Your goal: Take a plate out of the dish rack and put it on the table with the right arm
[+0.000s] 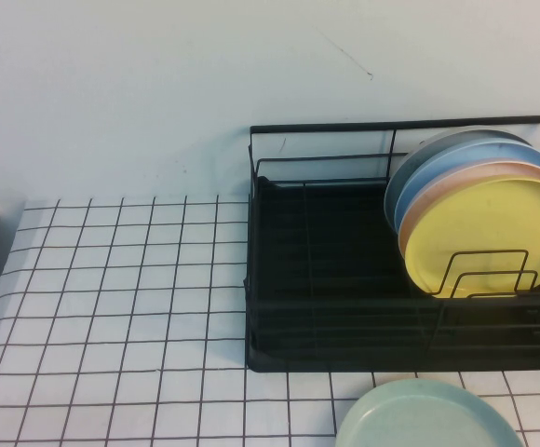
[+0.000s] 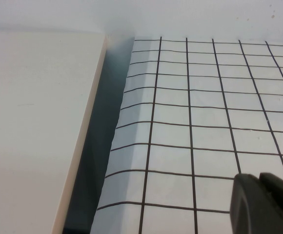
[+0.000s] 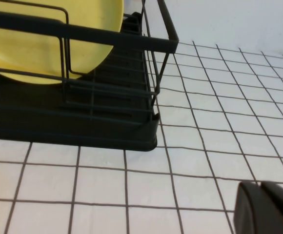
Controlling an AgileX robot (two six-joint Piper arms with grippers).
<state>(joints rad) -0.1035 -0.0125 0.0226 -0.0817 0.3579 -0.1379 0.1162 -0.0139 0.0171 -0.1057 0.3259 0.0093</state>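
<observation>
While the flat white table with its grid of thin black lines (image 1: pixel 121 317) carries everything, the step in hand looks like the right arm's first approach, with nothing lifted yet. The black wire rectangular dish rack with its tray base (image 1: pixel 326 307) sits at about three o'clock in the high view, and the round matte yellow plate (image 1: pixel 493 233) stands on edge in it at the front of a stack, a peach plate (image 1: pixel 438 200) and blue ones (image 1: pixel 456 163) behind. A pale green round plate (image 1: pixel 428 419) already lies on the table near five o'clock. The right gripper (image 3: pixel 268 207) hangs low over the table just outside the rack's corner; the left gripper (image 2: pixel 266 202) is parked near the table's left edge; whether either one's fingers are spread, I cannot tell. To do it well, take the yellow rim from above, lift straight clear of the dividers (image 1: pixel 489 275), and set down apart from the green plate.
</observation>
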